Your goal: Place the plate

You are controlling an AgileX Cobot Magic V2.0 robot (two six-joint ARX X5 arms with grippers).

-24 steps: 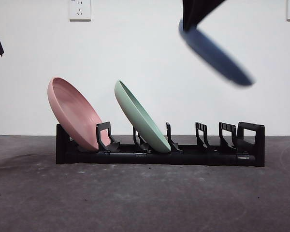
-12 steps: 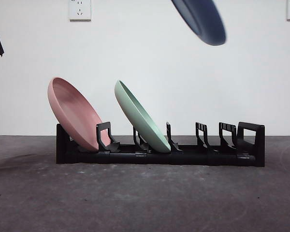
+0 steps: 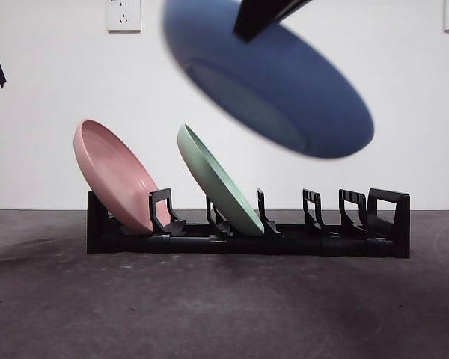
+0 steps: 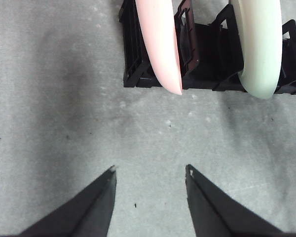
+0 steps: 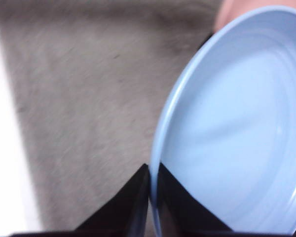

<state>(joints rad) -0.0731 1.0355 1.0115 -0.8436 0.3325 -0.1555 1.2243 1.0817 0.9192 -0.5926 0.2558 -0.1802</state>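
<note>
This looks like a lab test bench: a bare white wall (image 3: 224, 97) with 2 power sockets (image 3: 123, 13) at 11 and 1 o'clock, a grey matte tabletop (image 3: 209, 307), and 1 black dish rack (image 3: 247, 235) at 6 o'clock.

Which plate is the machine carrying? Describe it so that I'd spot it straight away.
Look above the long black slotted plate rack on the grey table. The round blue plate hangs tilted in the air, its rim pinched by the right gripper. The pink plate and green plate lean in rack slots.
</note>
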